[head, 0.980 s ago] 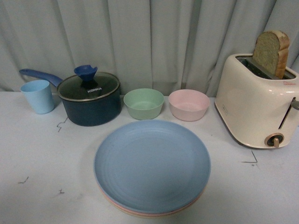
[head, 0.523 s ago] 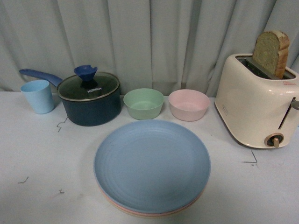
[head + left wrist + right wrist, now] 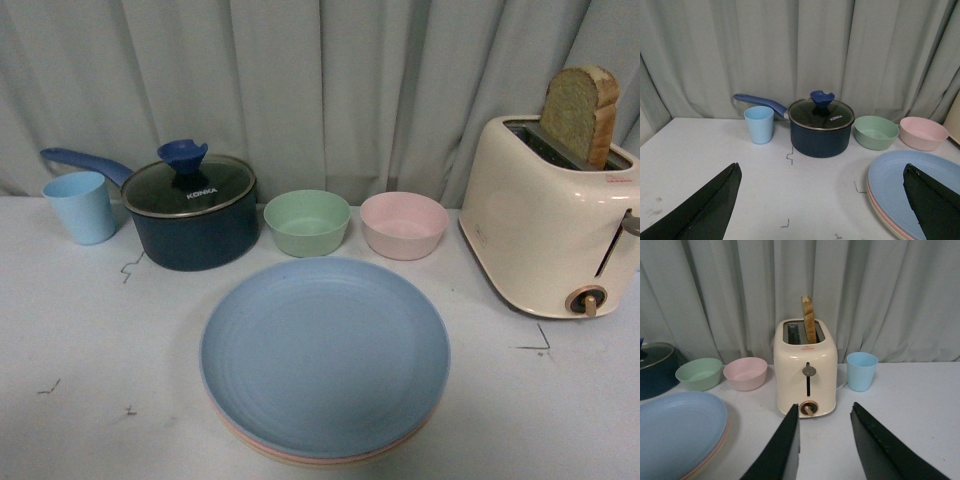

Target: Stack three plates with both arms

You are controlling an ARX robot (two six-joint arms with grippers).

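So the three plates are already piled up on the white table [image 3: 90,330], in front of the green and pink bowls. The light blue plate [image 3: 325,355] is on top, with just a sliver of the pink plate [image 3: 262,446] rim and a cream-beige plate [image 3: 879,214] edge peeking out underneath, order of those two is hard to call. The toaster has a bread slice [image 3: 580,112] sticking up out of it. Left of the toaster, along the curtain [image 3: 300,90], sit a dark blue pot [image 3: 192,215] with a glass lid, then nearer the toaster a green bowl [image 3: 308,222] and a pink bowl [image 3: 404,225]. A light blue cup [image 3: 80,206] sits furthest left; another light blue cup [image 3: 861,371] is on the toaster's other side.

Left gripper [image 3: 822,202] has its fingers spread wide, holding nothing. Right gripper [image 3: 825,440] fingers are parted too, empty, pointing at the toaster.
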